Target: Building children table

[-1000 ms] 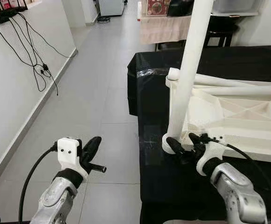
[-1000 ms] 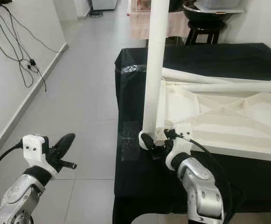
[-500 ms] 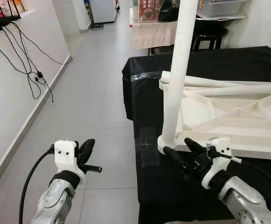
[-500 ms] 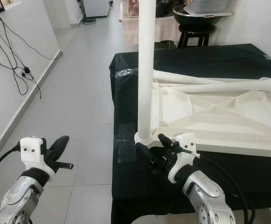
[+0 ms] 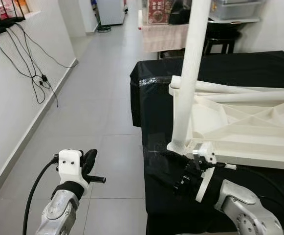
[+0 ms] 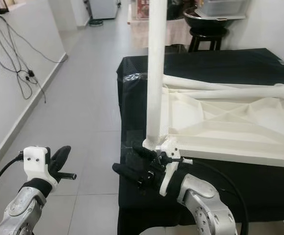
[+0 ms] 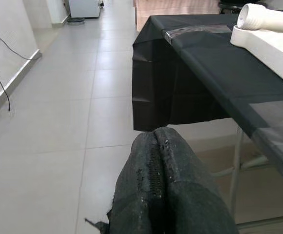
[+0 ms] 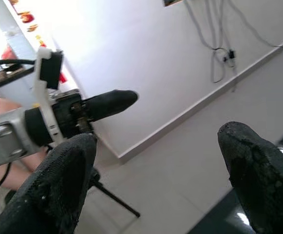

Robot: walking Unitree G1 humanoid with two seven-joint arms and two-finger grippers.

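White table leg [image 5: 190, 73] upright; right gripper [image 6: 134, 169] fingers apart, left gripper [image 5: 89, 164] fingers together.

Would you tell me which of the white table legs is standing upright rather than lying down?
It is the leg at the near left corner of the upturned tabletop, just beyond the right gripper. The other two legs lie flat along the tabletop's far edge.

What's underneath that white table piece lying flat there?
The tabletop lies upside down on a black cloth over a table; one leg stands up from its corner. The cloth hides the table itself, apart from a metal leg.
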